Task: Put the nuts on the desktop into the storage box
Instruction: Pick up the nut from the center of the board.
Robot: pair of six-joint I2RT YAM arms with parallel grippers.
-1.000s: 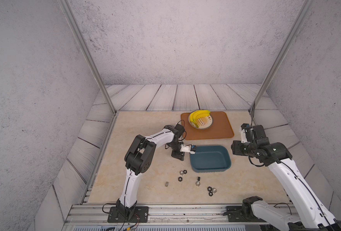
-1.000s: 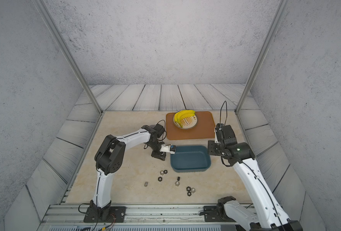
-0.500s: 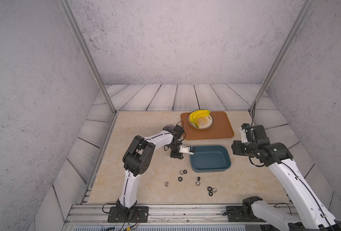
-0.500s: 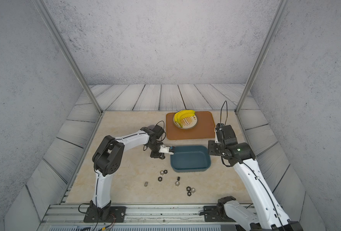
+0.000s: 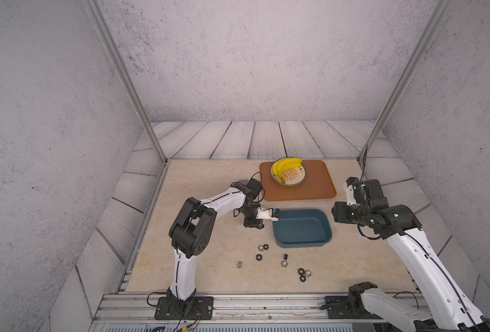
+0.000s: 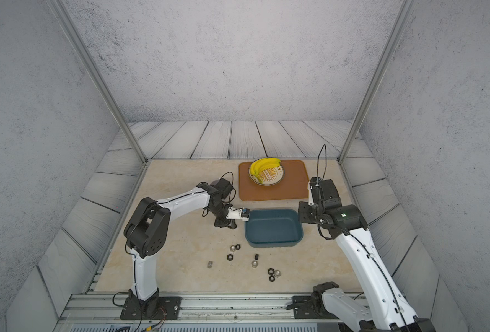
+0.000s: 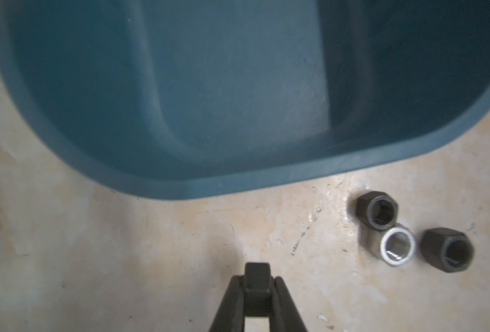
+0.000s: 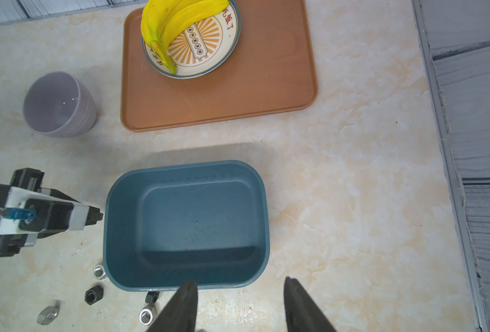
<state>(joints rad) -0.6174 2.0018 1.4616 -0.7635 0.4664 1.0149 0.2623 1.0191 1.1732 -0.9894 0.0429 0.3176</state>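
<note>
On the one beige marbled worktop [image 5: 209, 207], two arms rose from the near rail [image 5: 238, 301]: the left arm [image 5: 223, 199] and the right arm [image 5: 419, 258]. Toward the back lay one orange-brown tray [image 5: 320, 188], and in front of it, a little apart, stood the one teal storage box [image 5: 301, 245]. One patterned plate [image 5: 294, 175] sat on the tray with one bunch of bananas [image 5: 285, 166] on it, and one lilac bowl [image 8: 77, 123] stood upright beside the tray. The left gripper [image 7: 257, 280] hung just outside the box's rim on the bowl's side, its jaws pinched narrow on one black nut [image 7: 257, 289]. The right gripper [image 8: 240, 282] hung raised on the box's other side, its jaws standing apart. Nine nuts [image 5: 283, 263] lay loose on the worktop between the box and the rail: five black and four silver. Three of them sat close together near the box's corner, two of those touching.
</note>
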